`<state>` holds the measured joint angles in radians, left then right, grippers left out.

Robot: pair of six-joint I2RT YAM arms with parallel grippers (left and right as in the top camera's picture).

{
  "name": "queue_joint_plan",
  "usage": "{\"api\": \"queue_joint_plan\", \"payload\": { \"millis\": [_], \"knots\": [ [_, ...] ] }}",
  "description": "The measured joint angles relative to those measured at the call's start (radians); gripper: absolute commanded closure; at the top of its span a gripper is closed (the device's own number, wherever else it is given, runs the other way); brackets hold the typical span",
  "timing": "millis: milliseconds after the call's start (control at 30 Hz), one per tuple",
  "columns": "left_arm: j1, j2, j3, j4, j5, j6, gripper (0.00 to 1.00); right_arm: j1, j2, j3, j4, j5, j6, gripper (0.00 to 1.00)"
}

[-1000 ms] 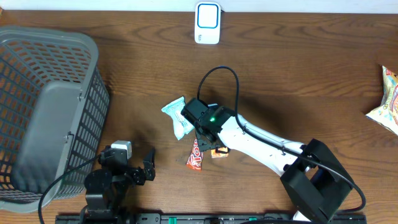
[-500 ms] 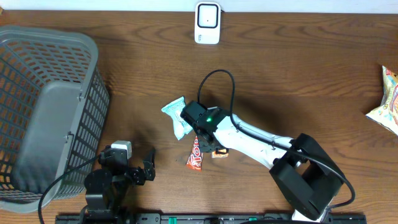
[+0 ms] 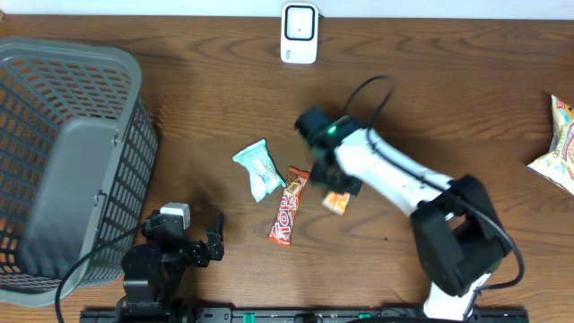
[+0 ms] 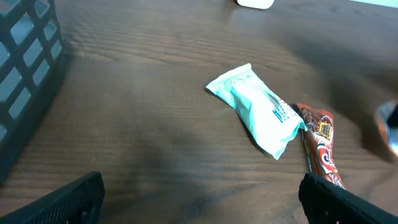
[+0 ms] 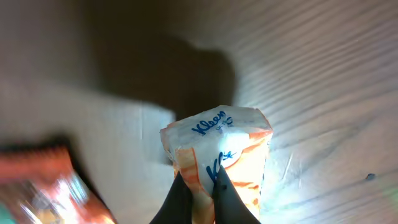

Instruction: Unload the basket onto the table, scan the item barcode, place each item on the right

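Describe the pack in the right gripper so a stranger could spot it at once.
From the white scanner at the far edge, come toward the middle, where three packs are by the right arm. The tissue pack is the rightmost, pinched in the right gripper. Unlike the teal packet and the red candy bar, it is orange and white with Kleenex in blue.

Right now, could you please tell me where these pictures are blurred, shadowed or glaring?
Right wrist: the tissue pack is sharp and brightly lit, with a dark shadow above it on the table and the red wrapper smeared. Left wrist: the teal packet is crisp; the far right edge is blurred. Overhead: even light, no glare.
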<state>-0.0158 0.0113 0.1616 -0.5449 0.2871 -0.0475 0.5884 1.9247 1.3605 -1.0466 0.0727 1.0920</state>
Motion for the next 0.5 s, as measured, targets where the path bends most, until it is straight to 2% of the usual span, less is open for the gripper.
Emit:
{"api": "queue_joint_plan", "payload": {
  "millis": [200,500],
  "knots": [
    [0.0,0.0,0.0,0.0,0.0,0.0,0.0,-0.082,0.0,0.005,-0.042,-0.034,0.334,0.99],
    [0.0,0.0,0.0,0.0,0.0,0.0,0.0,-0.101,0.0,0.005,-0.028,-0.111,0.757,0.98]
  ]
}}
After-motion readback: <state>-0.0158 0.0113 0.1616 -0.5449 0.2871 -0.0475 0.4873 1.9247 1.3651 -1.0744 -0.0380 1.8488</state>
